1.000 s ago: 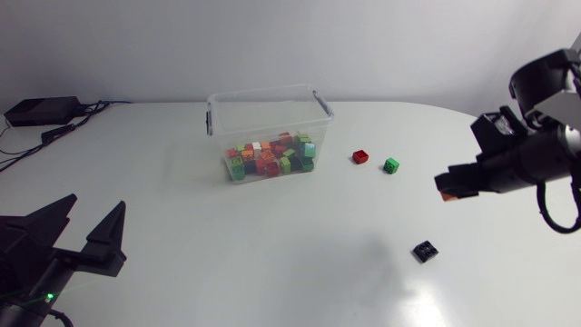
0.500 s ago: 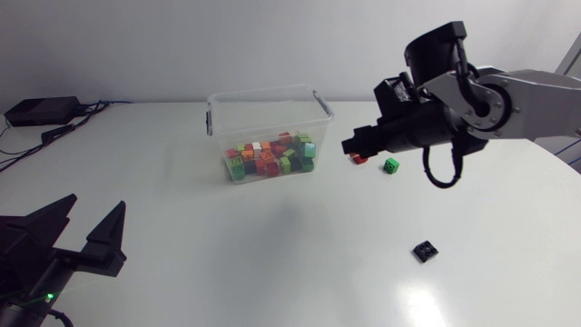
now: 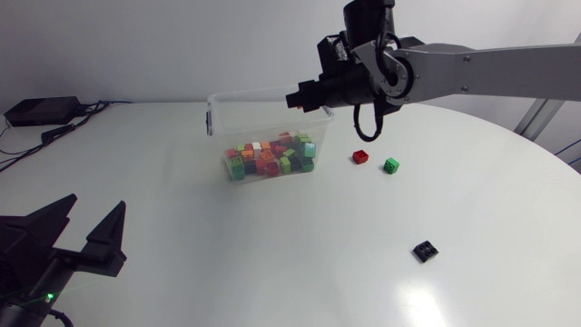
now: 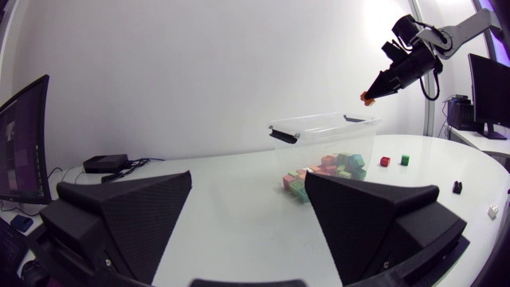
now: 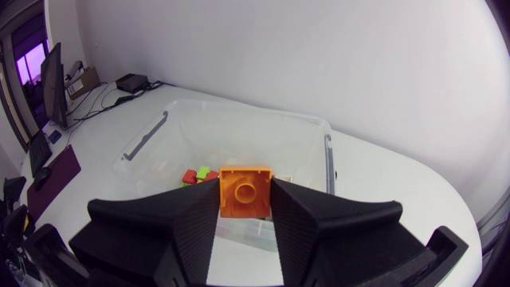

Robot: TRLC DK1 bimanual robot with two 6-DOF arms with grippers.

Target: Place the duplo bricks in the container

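1. My right gripper (image 3: pixel 296 97) is clamped on one orange brick (image 5: pixel 245 191), a finger pressed against each side and the studs facing the wrist camera. That's one brick in hand.
2. The arm comes in from the right and reaches past the middle. It holds the brick up in the air over the container (image 3: pixel 263 116), near its right-hand rim. From the left wrist camera you can see the gripper well above the box, not touching it.
3. There's one container, a clear plastic box with no lid on, standing upright on the white table (image 3: pixel 272 263).
4. Inside it there's a pile of bricks (image 3: pixel 270 156) covering the bottom, in red, orange, green, teal and a bit of white. They're too jumbled for me to count, honestly.
5. Three loose bricks sit on the table to the right of the box:
   - one red brick (image 3: pixel 360 156) near the box
   - one green brick (image 3: pixel 390 164) just beside the red one
   - one black brick (image 3: pixel 425 250) well apart from those two, closer to the front edge
6. My left gripper (image 3: pixel 95 204) is raised above the front left of the table with its fingers spread wide and nothing between them, well away from the box.
7. One black box (image 3: pixel 41 110) with cables (image 3: pixel 68 127) sits at the far left corner.
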